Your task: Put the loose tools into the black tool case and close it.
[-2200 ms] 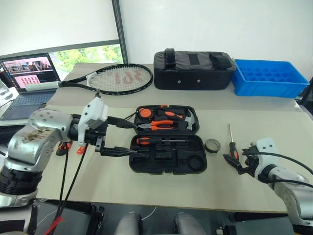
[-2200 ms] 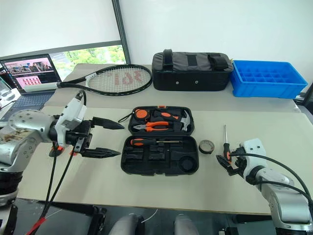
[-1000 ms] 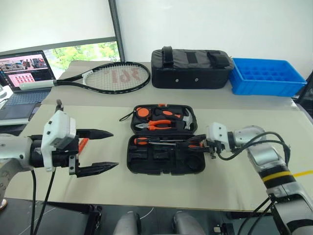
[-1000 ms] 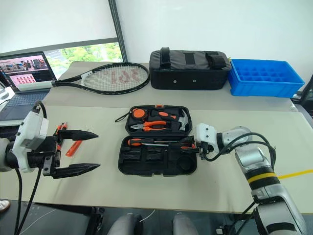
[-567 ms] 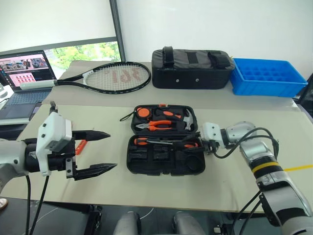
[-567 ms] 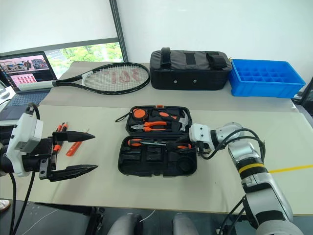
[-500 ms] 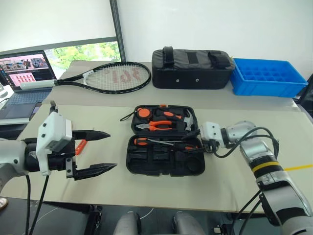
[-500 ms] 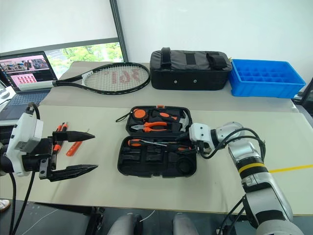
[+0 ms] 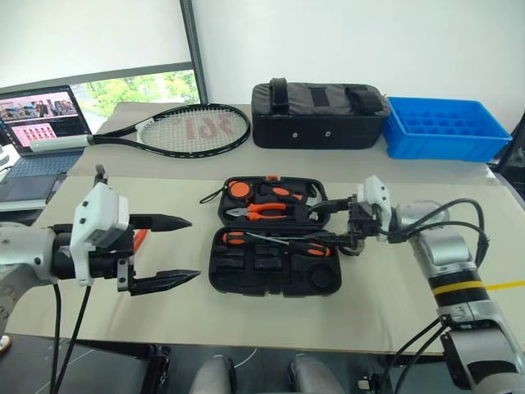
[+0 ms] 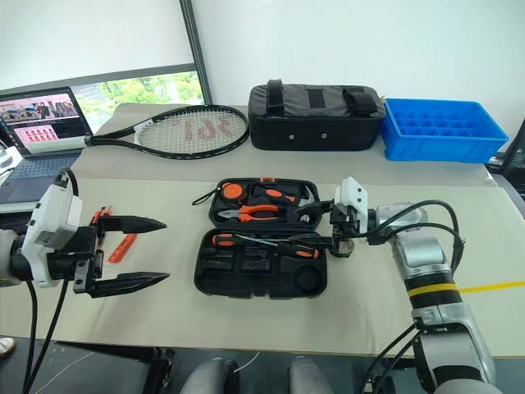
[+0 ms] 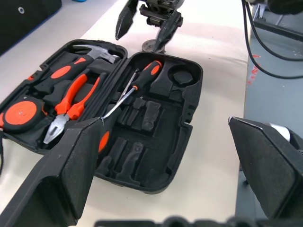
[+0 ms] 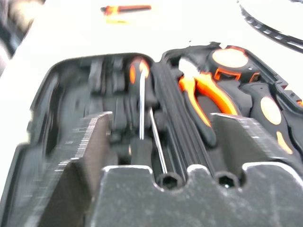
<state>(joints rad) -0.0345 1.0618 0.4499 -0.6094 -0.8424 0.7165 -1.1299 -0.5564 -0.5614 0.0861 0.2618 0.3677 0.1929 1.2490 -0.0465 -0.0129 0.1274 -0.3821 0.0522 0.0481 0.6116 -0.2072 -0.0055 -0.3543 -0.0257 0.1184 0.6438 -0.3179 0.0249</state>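
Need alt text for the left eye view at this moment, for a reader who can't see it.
An open black hard-plastic tool case lies mid-table with two black-and-orange screwdrivers in its front half. The right gripper hovers open at the case's right edge; the left gripper hangs open over the table to the case's left. Behind lie a black tennis racket, black fabric bag and blue tray.

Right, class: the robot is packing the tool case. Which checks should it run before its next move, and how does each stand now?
1. Case open: ok.
2. Two screwdrivers lying inside the case: ok; fully seated in their slots: cannot tell.
3. Right end effector open and empty: ok.
4. Left end effector open and empty: ok.
5. All loose tools packed: not ok; orange tools and the tape roll lie outside the case.
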